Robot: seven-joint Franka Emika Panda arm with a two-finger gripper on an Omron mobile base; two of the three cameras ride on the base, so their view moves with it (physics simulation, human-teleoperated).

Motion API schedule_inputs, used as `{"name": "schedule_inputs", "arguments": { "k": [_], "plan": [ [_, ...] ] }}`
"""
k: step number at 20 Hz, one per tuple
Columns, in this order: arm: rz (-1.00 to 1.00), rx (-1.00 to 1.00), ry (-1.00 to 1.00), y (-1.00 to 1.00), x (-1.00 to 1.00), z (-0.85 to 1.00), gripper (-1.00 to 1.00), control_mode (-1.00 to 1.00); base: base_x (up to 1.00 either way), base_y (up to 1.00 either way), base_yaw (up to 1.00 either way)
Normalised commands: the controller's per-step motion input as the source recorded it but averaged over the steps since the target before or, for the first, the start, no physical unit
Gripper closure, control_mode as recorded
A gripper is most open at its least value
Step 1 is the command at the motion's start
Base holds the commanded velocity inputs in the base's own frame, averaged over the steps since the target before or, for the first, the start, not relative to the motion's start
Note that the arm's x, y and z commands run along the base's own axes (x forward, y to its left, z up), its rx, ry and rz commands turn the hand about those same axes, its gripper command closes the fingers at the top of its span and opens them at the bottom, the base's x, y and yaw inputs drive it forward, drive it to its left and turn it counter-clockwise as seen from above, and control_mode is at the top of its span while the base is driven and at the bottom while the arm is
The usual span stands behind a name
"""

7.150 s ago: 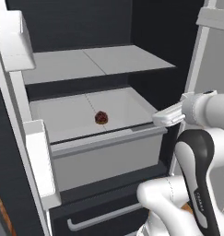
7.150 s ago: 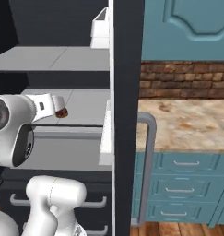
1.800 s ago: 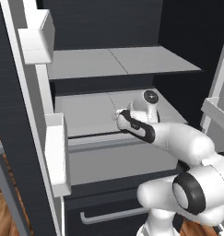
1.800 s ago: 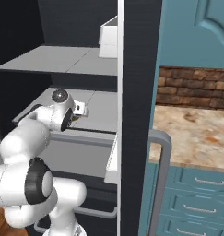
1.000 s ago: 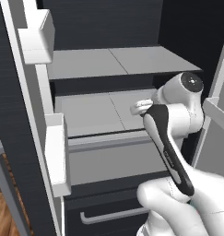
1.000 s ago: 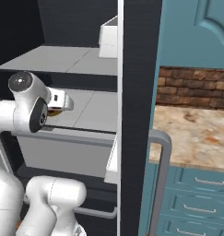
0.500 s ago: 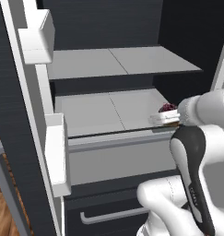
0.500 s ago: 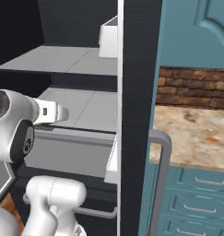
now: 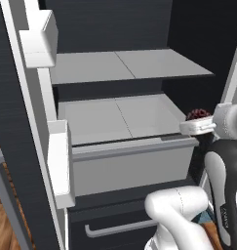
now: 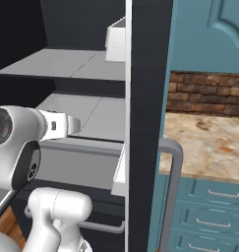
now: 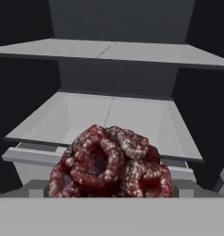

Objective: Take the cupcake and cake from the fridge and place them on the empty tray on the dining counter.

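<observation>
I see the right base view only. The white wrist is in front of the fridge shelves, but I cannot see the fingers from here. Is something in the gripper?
Observer: Yes. In the hand view the cake sits between the jaws, dark red with whitish specks.
Operator: Is it over the shelf or out of it?
Observer: In the left base view the gripper holds it just past the right front corner of the grey drawer, in front of the lower shelf.
Operator: Which way does the hand point?
Observer: Into the fridge; the hand view looks over the cake at both shelves.
</observation>
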Motion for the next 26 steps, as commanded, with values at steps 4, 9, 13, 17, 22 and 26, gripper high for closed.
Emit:
{"name": "schedule_inputs", "arguments": {
  "k": [4, 9, 13, 17, 22, 26],
  "plan": [
    [0.00, 0.00, 0.00, 0.00, 0.00, 0.00, 1.00, 1.00, 0.09, 0.04, -0.01],
    [0.00, 0.00, 0.00, 0.00, 0.00, 0.00, 1.00, 1.00, -0.50, 0.00, 0.01],
    [0.00, 0.00, 0.00, 0.00, 0.00, 0.00, 1.00, 1.00, -0.63, 0.00, 0.07],
    [0.00, 0.00, 0.00, 0.00, 0.00, 0.00, 1.00, 1.00, -0.29, 0.00, 0.27],
    [0.00, 0.00, 0.00, 0.00, 0.00, 0.00, 1.00, 1.00, -0.21, -0.12, 0.45],
    [0.00, 0.00, 0.00, 0.00, 0.00, 0.00, 1.00, 1.00, -0.45, -0.30, 0.47]
  ]
}}
